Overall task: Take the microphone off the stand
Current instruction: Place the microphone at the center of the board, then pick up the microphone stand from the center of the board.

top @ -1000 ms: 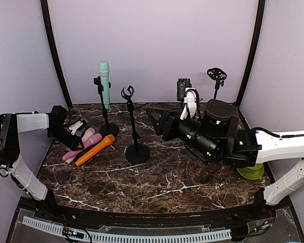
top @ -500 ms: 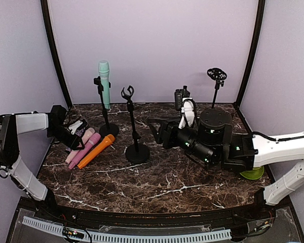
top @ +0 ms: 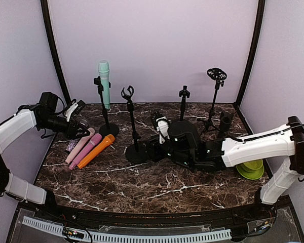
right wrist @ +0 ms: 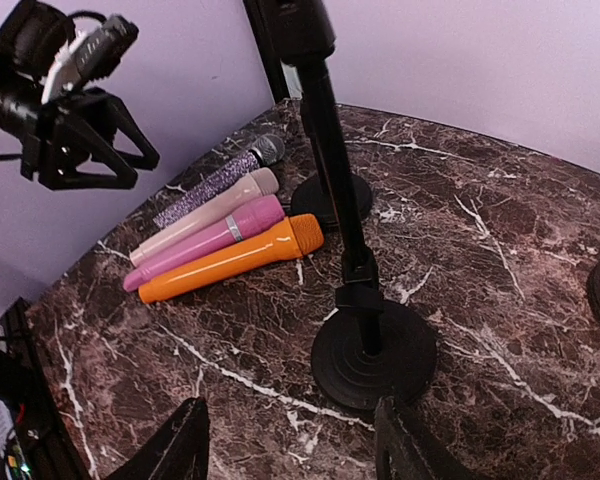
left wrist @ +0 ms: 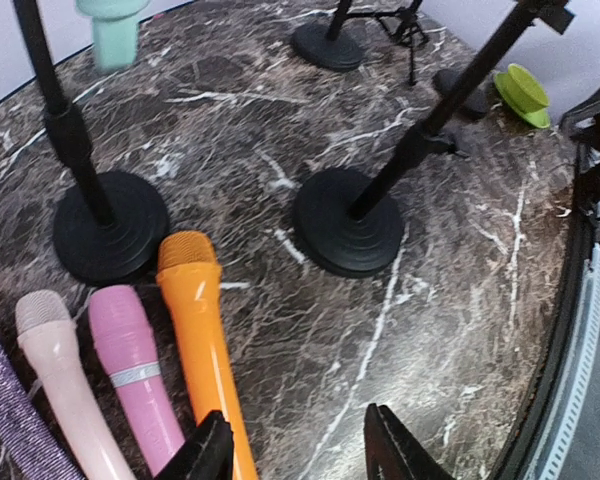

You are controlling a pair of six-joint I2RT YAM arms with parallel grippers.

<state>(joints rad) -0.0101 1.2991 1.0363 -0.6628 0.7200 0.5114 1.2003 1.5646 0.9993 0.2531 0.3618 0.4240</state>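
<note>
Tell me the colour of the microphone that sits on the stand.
The microphone is mint green; the top external view shows it best.

On a dark marble-patterned tabletop [top: 167, 188], a glittery purple microphone [right wrist: 215, 183], pale pink microphone [right wrist: 205, 215], bright pink microphone [right wrist: 205, 243] and orange microphone [right wrist: 230, 260] are laid side by side beside black round-based stands [top: 137, 153], with a lime-green dish [top: 251, 170] far right.

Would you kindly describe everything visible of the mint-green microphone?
The mint-green microphone is a handheld type, smooth and plastic-looking, with a rounded head on top. It stands roughly upright, head up, held around its middle by the clip of the black stand at the back left of the table. Only that clip touches it; its lower end hangs free above the stand's round base.
</note>
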